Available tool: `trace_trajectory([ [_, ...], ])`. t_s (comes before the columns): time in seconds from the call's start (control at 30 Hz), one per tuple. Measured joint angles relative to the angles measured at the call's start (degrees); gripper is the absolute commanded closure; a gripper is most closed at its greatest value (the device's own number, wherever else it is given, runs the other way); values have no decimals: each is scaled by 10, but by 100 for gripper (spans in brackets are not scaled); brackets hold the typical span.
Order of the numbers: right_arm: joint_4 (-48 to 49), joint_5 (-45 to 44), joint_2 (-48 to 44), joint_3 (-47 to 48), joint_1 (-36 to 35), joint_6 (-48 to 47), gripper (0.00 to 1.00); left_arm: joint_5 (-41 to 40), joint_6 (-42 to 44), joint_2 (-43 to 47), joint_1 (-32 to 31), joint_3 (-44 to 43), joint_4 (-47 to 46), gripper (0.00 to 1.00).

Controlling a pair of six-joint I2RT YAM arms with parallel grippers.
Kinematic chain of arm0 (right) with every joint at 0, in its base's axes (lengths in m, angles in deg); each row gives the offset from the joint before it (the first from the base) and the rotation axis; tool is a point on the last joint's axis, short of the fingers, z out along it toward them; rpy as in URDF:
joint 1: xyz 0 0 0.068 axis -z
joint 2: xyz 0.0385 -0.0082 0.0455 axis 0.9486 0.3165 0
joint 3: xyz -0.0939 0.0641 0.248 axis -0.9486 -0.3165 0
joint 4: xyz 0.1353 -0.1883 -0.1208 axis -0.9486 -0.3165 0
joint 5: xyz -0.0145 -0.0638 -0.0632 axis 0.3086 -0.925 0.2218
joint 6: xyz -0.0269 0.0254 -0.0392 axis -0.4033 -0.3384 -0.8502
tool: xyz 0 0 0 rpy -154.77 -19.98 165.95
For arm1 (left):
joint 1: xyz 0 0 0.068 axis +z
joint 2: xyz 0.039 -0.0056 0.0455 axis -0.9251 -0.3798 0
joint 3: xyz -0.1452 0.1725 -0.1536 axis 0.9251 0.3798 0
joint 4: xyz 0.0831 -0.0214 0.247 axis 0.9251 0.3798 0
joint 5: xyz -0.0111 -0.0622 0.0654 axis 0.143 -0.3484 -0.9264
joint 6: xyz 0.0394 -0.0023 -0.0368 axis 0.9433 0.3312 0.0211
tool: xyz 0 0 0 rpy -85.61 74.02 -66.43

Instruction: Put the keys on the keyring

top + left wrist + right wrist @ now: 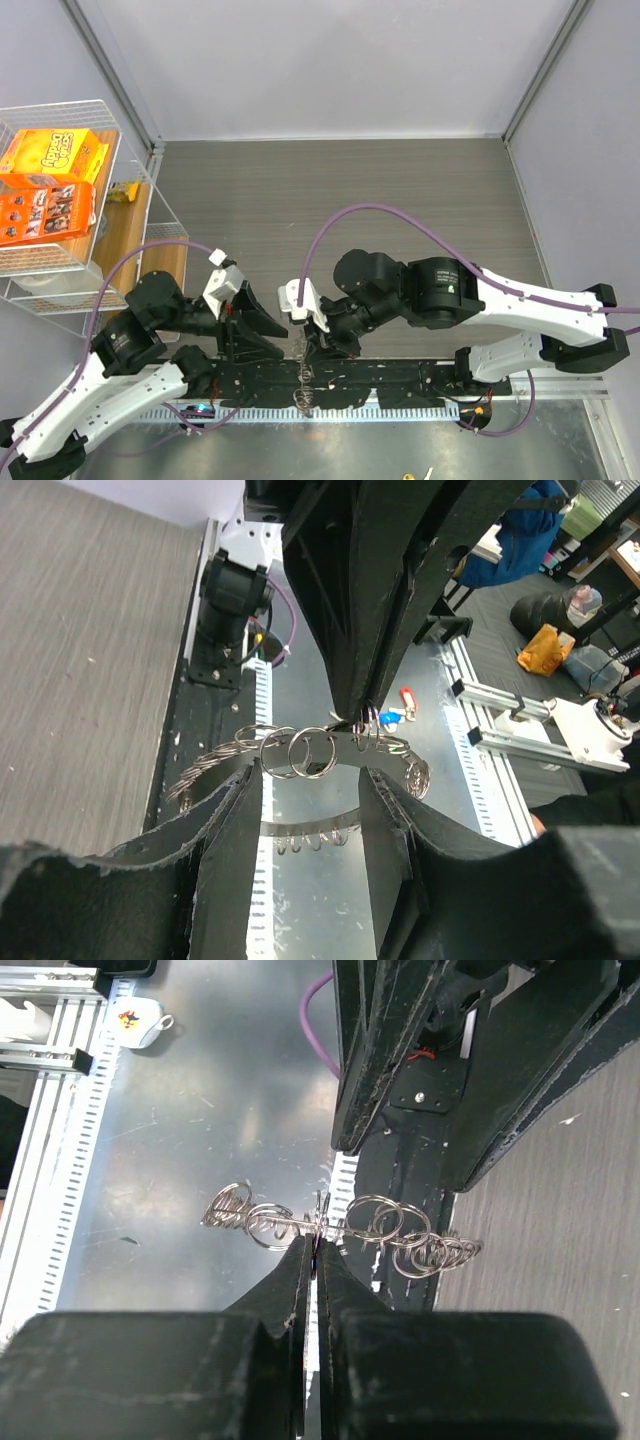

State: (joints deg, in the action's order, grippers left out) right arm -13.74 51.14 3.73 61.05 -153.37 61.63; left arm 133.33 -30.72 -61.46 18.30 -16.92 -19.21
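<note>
Tightly closed, the right gripper (317, 1245) pinches the thin silver keyring (385, 1225), a chain of linked wire rings, near its middle. The strand runs level to either side of the black fingertips, with a bunched coil of rings at each end. The left gripper (312, 780) stands open just beside it. Its two black fingers (235, 820) are spread apart below the strand, one near each side of the middle rings. Whether they touch the metal cannot be told. In the left wrist view the right arm's fingers come down from above onto the rings.

From overhead, both grippers meet at the near edge of the grey wood-grain table (400, 200), between the two arm bases. The keyring hangs there above the black base rail and the scratched bare metal plate (200, 1110). A purple cable (350, 212) arcs over the right arm. Well apart, at the far left, a white wire basket (130, 130) holds orange cereal boxes (50, 155).
</note>
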Motion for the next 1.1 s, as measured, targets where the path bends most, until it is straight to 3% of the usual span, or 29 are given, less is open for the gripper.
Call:
trace_trajectory([
  [0.57,57,63,29,-38,56,70,95,25,16,-10,0,0,50,59],
  [0.77,75,76,42,-38,59,72,95,26,20,-10,0,0,50,68],
  [0.97,78,81,51,-38,61,71,94,28,27,-13,0,0,57,90],
  [1.1,75,82,51,-38,61,71,95,28,38,-19,0,0,65,92],
])
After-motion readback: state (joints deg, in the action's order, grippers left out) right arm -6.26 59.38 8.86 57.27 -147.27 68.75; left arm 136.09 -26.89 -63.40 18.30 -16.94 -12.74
